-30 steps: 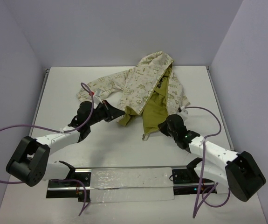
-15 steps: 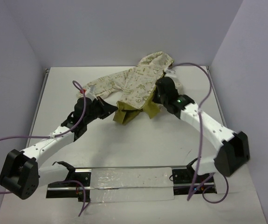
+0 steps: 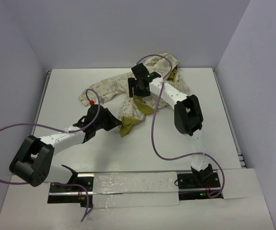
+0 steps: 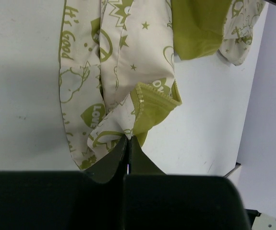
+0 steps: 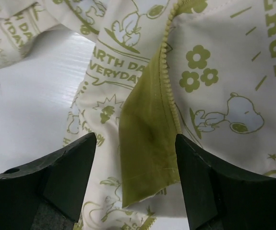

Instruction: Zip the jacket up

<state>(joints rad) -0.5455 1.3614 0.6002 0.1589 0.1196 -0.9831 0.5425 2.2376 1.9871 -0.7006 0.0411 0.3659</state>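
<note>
The jacket [image 3: 142, 81] lies crumpled at the back middle of the table, cream with olive-green print, its olive lining folded out. My left gripper [image 3: 114, 122] is shut on the jacket's lower hem corner [image 4: 123, 125], beside a short run of zipper teeth [image 4: 150, 92]. My right gripper [image 3: 138, 92] hovers over the middle of the jacket with its jaws wide apart. In the right wrist view an olive flap [image 5: 147, 143] edged with zipper teeth [image 5: 166, 62] lies between the fingers [image 5: 75, 167], and neither one touches it. The right gripper [image 5: 135, 143] holds nothing.
White table [image 3: 66, 96] with walls at the back and both sides. A purple cable [image 3: 159, 139] loops down from the right arm over the table's right half. A metal rail with a clear plate [image 3: 128, 187] runs along the near edge.
The right arm swung from the near right to the back over the jacket, folding the front panel across, and opened its jaws. The left gripper kept its hold on the hem.
</note>
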